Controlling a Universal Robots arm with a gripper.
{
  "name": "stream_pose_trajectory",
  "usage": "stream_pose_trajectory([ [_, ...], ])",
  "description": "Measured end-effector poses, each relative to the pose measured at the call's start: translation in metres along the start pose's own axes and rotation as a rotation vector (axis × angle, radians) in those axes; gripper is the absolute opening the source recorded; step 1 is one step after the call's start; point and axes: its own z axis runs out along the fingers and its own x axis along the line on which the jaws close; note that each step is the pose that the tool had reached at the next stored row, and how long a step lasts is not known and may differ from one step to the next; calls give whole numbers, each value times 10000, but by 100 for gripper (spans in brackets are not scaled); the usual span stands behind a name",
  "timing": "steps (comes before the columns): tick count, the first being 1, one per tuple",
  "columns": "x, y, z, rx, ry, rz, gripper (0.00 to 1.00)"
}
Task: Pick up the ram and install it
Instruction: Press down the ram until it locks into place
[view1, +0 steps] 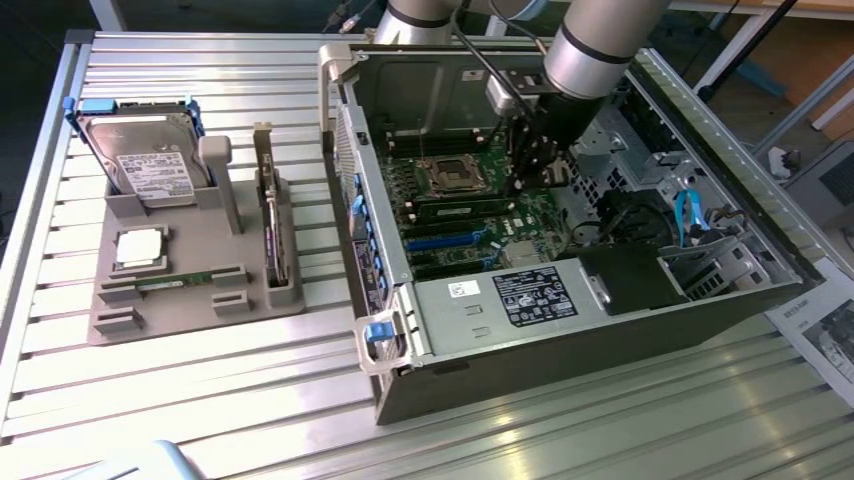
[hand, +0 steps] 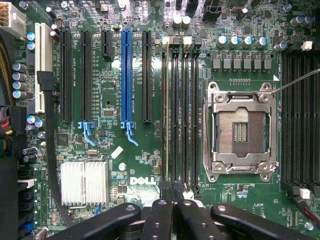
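A green motherboard (hand: 150, 165) is crossed by black slots (hand: 65, 75) and one blue slot (hand: 126, 75), beside a silver socket frame (hand: 241, 132). A grey tray (view1: 187, 270) is set on the ribbed silver table (view1: 200, 390).

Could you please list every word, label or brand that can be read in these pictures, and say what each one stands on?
"DELL": white letters on the green motherboard, beside the silver heatsink.
Fine white print beside the blue slot: too small to read.
Black label on the computer case: unreadable.
White label on the hard drive: unreadable.
Printed sheet at the exterior view's right: unreadable.
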Motion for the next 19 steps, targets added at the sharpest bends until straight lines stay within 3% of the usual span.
stream_pose_trajectory([
  [7, 1, 250, 10, 59, 2, 0, 10],
  [15, 1, 410, 16, 120, 0, -1, 10],
  [19, 2, 523, 20, 178, 2, -2, 10],
])
